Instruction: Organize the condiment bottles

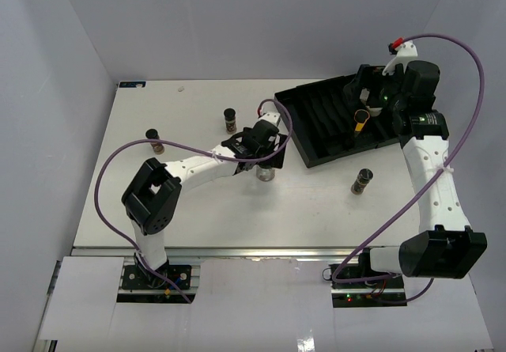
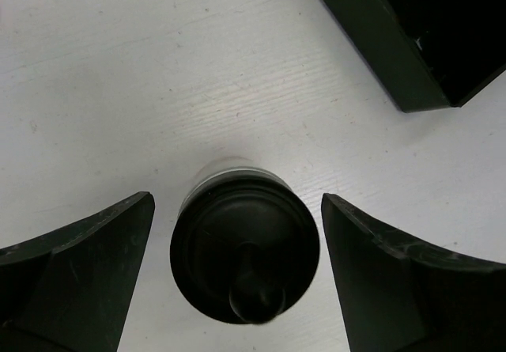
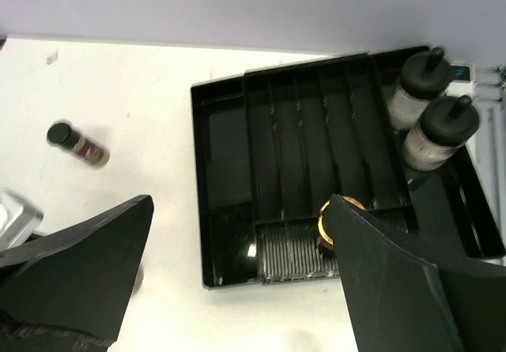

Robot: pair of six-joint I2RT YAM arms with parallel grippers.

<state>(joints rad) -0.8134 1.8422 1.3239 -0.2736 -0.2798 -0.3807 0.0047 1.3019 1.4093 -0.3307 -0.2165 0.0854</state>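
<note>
A white rectangular matte table [image 1: 221, 217] fills the middle, its surface faintly grained up close. Plain pale lavender-grey walls [image 1: 237, 20] enclose it behind and on both sides. A silver metal rail [image 1: 253, 253] lines the near edge, with flat white panels [image 1: 261, 312] beyond it; the light is soft and even
</note>
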